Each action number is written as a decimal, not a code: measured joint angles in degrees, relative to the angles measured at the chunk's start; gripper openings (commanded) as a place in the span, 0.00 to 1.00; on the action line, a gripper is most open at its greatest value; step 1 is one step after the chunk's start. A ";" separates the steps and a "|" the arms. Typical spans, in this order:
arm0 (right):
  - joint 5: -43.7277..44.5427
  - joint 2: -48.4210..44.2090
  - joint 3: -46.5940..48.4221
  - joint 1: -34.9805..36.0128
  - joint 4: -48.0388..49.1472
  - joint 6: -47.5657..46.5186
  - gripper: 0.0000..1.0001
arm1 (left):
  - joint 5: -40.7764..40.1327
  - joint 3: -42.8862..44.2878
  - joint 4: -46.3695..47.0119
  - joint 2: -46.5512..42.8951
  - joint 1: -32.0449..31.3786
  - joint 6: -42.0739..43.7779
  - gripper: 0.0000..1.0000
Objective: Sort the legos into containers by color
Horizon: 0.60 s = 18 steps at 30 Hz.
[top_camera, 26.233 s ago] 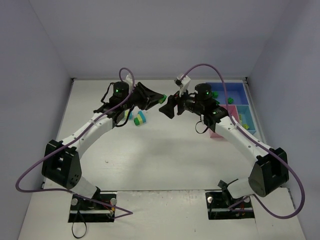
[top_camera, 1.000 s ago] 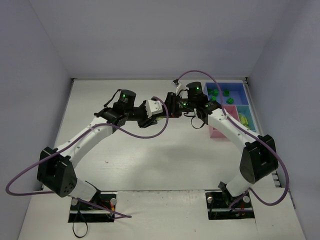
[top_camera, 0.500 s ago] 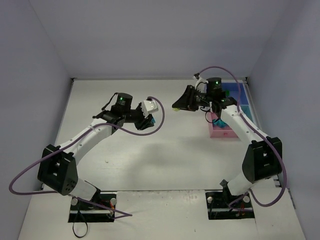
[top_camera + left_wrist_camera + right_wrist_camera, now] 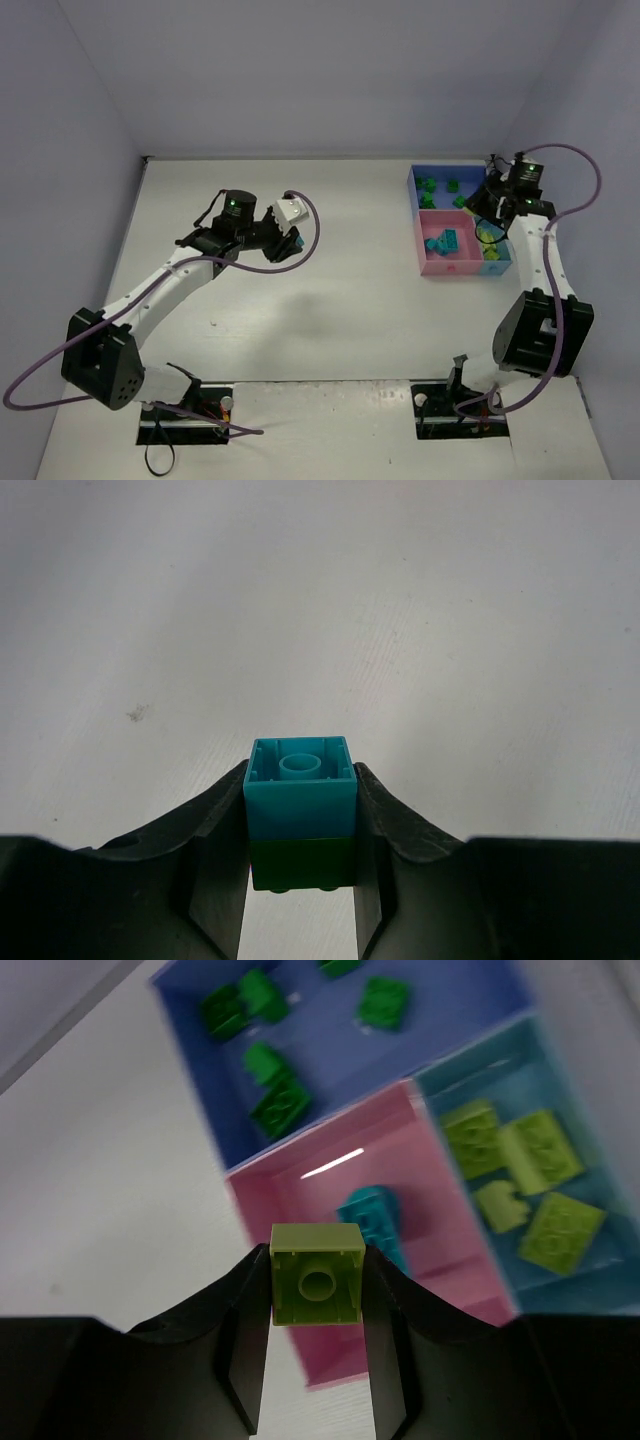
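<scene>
My left gripper point(image 4: 300, 825) is shut on a short stack point(image 4: 300, 802), a cyan brick joined to a dark green brick, held above bare table; in the top view it point(image 4: 297, 240) is at the left centre. My right gripper point(image 4: 318, 1295) is shut on a yellow-green brick point(image 4: 318, 1275) and hangs over the joined trays; in the top view it point(image 4: 490, 197) is at their far right. The blue tray point(image 4: 440, 1020) holds several dark green bricks point(image 4: 280, 1105). The pink tray point(image 4: 300, 1195) holds cyan bricks point(image 4: 372, 1215). The light blue tray point(image 4: 610, 1150) holds several yellow-green bricks point(image 4: 540, 1150).
The trays point(image 4: 415, 215) stand at the table's far right, next to the right wall point(image 4: 580, 130). The back wall runs along the far table edge point(image 4: 300, 157). The arm bases are at the near edge.
The two grippers, close together a second ago, have pulled apart. The right arm has swung right to above the trays with the yellow-green brick. The left has drawn back left with the cyan and green stack.
</scene>
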 measured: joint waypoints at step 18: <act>13.51 20.22 5.60 -10.56 -1.38 0.63 0.65 | -3.74 -1.92 0.50 -4.13 -1.62 -1.90 0.04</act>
